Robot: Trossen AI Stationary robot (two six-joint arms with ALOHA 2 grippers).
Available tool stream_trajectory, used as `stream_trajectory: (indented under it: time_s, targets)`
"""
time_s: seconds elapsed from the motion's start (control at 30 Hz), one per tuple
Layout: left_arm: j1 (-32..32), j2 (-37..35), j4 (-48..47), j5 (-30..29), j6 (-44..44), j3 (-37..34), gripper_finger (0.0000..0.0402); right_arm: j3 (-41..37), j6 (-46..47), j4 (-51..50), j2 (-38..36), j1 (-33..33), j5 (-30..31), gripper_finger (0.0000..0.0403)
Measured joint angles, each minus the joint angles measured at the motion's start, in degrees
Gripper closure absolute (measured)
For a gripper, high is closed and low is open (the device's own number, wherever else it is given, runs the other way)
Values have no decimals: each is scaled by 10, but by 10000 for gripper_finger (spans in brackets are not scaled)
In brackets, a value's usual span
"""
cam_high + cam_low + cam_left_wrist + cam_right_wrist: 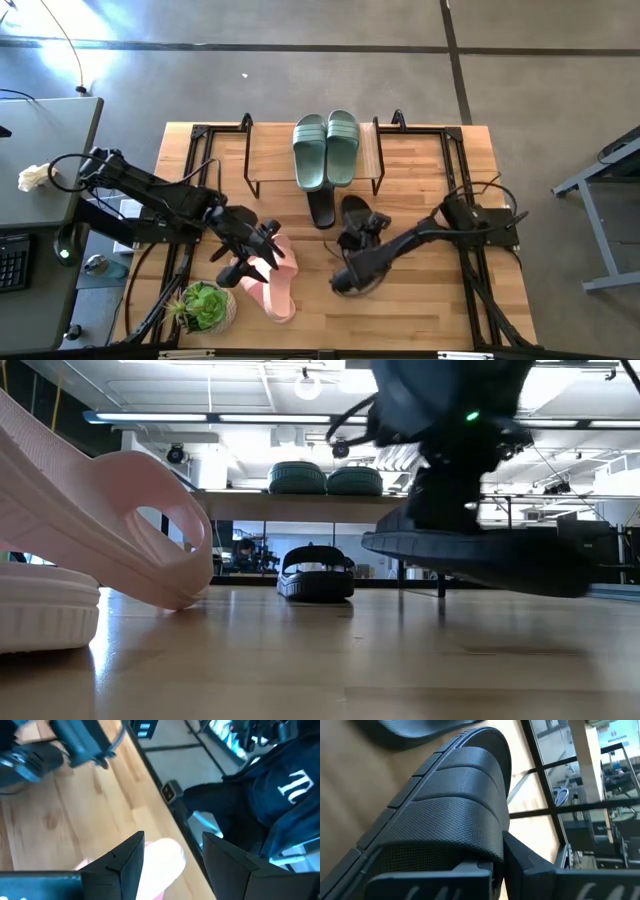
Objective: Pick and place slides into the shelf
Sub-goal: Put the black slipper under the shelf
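- Sage green ribbed-strap slide pair (326,150) sits side by side atop low light-wood shelf w/ black wire side frames (267,152).
- Right gripper (357,238) pinches black ribbed-strap slide (480,556), lifted off light wooden table (420,300).
- 2nd black slide (321,208) lies on table by shelf front.
- Left gripper (262,250), fingers spread, over light pink slides (270,285) near table's front.

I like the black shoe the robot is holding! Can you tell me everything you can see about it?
The black slide is an open-toe sandal with a wide ribbed strap that looks like textured rubber or foam. The right gripper is shut on its strap. In the low view the black slide hangs roughly level, lifted clear of the wooden table, touching only the gripper. Its partner lies farther back, near the shelf.
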Motion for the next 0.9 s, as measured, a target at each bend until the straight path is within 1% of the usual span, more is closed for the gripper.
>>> stream_trajectory:
  time_s: [0.27,0.37,0.47,0.6,0.77,0.9]
  targets:
    - [-9,19,4,-15,2,1,218,-6,-57,35,0,-61,-8,402]
    - [-23,20,5,-15,2,1,218,-15,-82,70,0,-83,-8,403]
    - [-36,24,0,-20,1,1,218,-21,-102,74,0,-103,-7,403]
    - [-55,23,2,-32,1,1,218,-25,-104,77,0,-124,-3,400]
    - [-73,23,2,-36,1,1,218,-25,-147,111,0,-136,2,384]
    - [-81,23,2,-35,1,1,218,-25,-190,148,0,-139,1,358]
